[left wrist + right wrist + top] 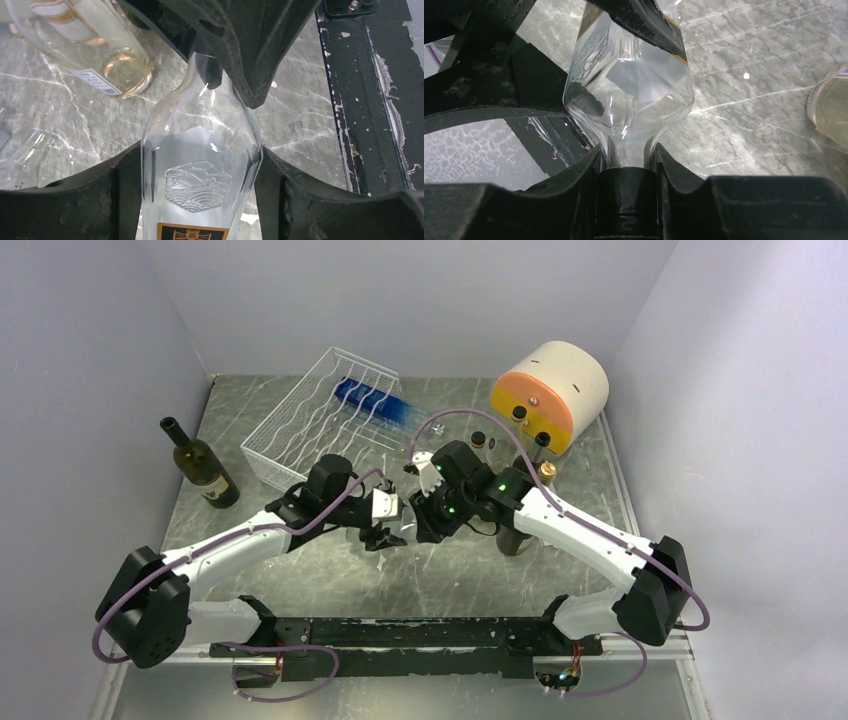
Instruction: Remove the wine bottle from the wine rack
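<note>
The white wire wine rack (300, 430) sits at the back left of the table, and a blue bottle (372, 402) lies in its far rows. Both grippers meet in front of the rack, at mid-table. My left gripper (385, 530) (200, 165) is shut on the body of a clear glass bottle (200, 150) with an embossed emblem and a dark label. My right gripper (425, 510) (626, 160) is shut on the black-capped neck (626, 200) of that same bottle (634, 90). The bottle is held between them above the marble table, clear of the rack.
A dark green wine bottle (200, 465) stands left of the rack. A cream cylinder with an orange face (550, 390) sits at the back right, with small bottles (546, 470) before it. A dark bottle (518, 535) stands by the right arm. A pale-liquid bottle (100, 50) stands nearby.
</note>
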Available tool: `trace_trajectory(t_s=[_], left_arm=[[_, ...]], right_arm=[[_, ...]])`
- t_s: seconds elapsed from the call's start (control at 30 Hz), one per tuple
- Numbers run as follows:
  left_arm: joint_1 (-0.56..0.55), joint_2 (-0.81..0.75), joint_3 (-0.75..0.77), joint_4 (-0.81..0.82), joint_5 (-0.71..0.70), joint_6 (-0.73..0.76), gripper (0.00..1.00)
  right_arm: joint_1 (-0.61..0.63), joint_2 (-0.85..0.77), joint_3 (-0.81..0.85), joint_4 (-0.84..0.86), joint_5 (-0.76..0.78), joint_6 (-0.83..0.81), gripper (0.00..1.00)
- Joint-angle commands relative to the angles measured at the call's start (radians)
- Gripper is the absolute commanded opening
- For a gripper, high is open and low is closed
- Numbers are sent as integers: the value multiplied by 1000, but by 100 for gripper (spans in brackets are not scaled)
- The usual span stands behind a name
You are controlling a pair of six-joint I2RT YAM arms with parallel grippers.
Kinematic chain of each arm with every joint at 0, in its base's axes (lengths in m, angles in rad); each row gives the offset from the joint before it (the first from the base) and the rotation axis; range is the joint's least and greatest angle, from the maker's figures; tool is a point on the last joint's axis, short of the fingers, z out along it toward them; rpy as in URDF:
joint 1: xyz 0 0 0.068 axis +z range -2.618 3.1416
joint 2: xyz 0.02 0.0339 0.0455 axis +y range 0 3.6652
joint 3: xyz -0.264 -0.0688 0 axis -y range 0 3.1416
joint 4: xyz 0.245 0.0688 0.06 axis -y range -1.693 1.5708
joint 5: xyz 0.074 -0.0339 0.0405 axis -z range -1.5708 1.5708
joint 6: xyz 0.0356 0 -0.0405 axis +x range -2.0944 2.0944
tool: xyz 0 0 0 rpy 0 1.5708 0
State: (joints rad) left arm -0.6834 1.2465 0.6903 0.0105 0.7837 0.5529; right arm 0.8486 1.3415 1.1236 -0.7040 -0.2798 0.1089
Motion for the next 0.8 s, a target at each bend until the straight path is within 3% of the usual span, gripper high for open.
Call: trace_trajectory(t_s=[0.0, 0.13, 0.23, 0.33, 0.43, 0.7, 0.77], left_arm=[[-15, -50, -20, 39, -68, -99, 41], [-22, -122, -47, 49, -226, -184, 15], [-22, -195, -68, 48, -350, -293, 8], [-21, -279, -113, 72, -469, -432, 7], [-22, -377, -157, 83, -620, -568, 7], [-19, -530, -131, -145, -1352, -887, 7], [-20, -534, -128, -187, -1460, -959, 7]], right_arm=[[7, -44, 38, 64, 35, 24, 29], [7, -77, 53, 55, 96, 42, 58], [4, -97, 83, 41, 167, 70, 76], [-9, -125, 111, 44, 216, 95, 89], [-28, -153, 123, 65, 234, 103, 92], [-48, -199, 75, 122, 269, 93, 93], [-50, -198, 67, 127, 259, 94, 93]])
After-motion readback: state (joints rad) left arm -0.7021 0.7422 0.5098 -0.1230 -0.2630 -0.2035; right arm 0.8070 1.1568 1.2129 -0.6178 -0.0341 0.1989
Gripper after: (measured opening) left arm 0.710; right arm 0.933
